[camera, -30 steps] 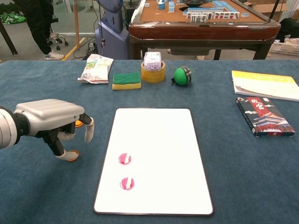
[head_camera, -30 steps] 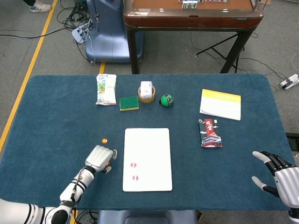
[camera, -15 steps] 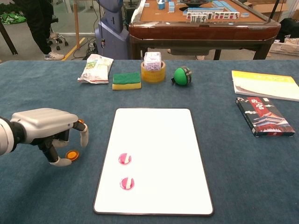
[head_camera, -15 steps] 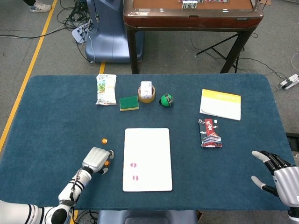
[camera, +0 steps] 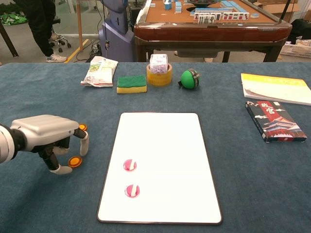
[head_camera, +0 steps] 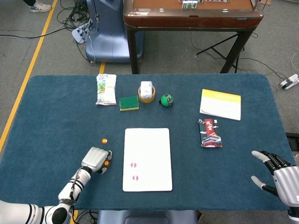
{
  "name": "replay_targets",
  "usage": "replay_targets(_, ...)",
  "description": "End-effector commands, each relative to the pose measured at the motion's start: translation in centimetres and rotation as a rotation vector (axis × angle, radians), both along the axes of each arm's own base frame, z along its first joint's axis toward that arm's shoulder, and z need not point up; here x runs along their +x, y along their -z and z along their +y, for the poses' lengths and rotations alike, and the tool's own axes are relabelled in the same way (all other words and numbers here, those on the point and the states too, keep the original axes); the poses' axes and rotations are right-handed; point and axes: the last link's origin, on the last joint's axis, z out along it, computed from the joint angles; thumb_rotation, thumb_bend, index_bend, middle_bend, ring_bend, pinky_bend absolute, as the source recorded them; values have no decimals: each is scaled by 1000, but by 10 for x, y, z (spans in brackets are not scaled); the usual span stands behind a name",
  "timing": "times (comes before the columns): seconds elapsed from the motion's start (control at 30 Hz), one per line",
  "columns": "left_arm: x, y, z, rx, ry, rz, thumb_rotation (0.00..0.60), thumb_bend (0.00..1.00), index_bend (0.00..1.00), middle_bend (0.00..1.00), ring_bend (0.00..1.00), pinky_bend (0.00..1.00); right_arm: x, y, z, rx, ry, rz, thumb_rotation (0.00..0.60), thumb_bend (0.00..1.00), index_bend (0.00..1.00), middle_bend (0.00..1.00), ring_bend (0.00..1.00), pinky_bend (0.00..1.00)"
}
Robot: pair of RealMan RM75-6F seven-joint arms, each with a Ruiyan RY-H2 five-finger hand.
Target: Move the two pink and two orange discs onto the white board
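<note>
The white board (head_camera: pixel 154 140) (camera: pixel 165 136) lies mid-table with two pink discs on it (head_camera: pixel 133 164) (head_camera: pixel 135 178) (camera: pixel 129 165) (camera: pixel 131 191). One orange disc (head_camera: pixel 106 163) (camera: pixel 75 161) lies on the cloth just left of the board. My left hand (head_camera: pixel 95 159) (camera: pixel 47 134) hovers over it, fingers curved down; the thumb tip touches the disc and a finger hangs beside it, not closed on it. The second orange disc (head_camera: pixel 104 139) (camera: pixel 82 127) lies farther back, peeking past the hand. My right hand (head_camera: pixel 280 179) rests with fingers spread at the table's near right, holding nothing.
Along the back stand a snack packet (head_camera: pixel 106 88), a green-yellow sponge (head_camera: pixel 129 102), a tape roll with a small box (head_camera: pixel 146 92) and a green ball (head_camera: pixel 166 99). A yellow-white booklet (head_camera: pixel 220 104) and a dark card box (head_camera: pixel 210 133) lie to the right.
My left hand has drawn back leftward and settled lower, so the near orange disc now shows between thumb and finger. The disc has stayed put. The right hand has not moved.
</note>
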Motion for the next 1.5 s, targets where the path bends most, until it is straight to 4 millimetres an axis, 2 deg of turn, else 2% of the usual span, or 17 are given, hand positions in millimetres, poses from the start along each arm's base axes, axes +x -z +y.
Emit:
replay_targets(0.03,0,0,0,0,-1,1,600,274,529,1000,1000,1000,0,0,0,1,0,0,600,0,263,314,343,627)
replay_targets(0.53,-2,2,0,-2,-6,3,600,274,590,1000,1000,1000,0,1,0,3,1,2,600,0,262,313,344,627)
replay_targets(0.97,9,0,2,9,26,-11,600,274,637,1000,1000,1000,0,0,0,1,0,-1,600,0,263,314,343,627)
replay_targets(1.17,33,-6,9,28,86,-22,600,274,637,1000,1000,1000,0,0,0,1,-4,-1,600,0,263,313,344,627)
replay_targets(1.5,86,-7,26,49,176,-37,600,274,637,1000,1000,1000,-1,-5,4,-18,-15,-14,600,0,262,313,344,627)
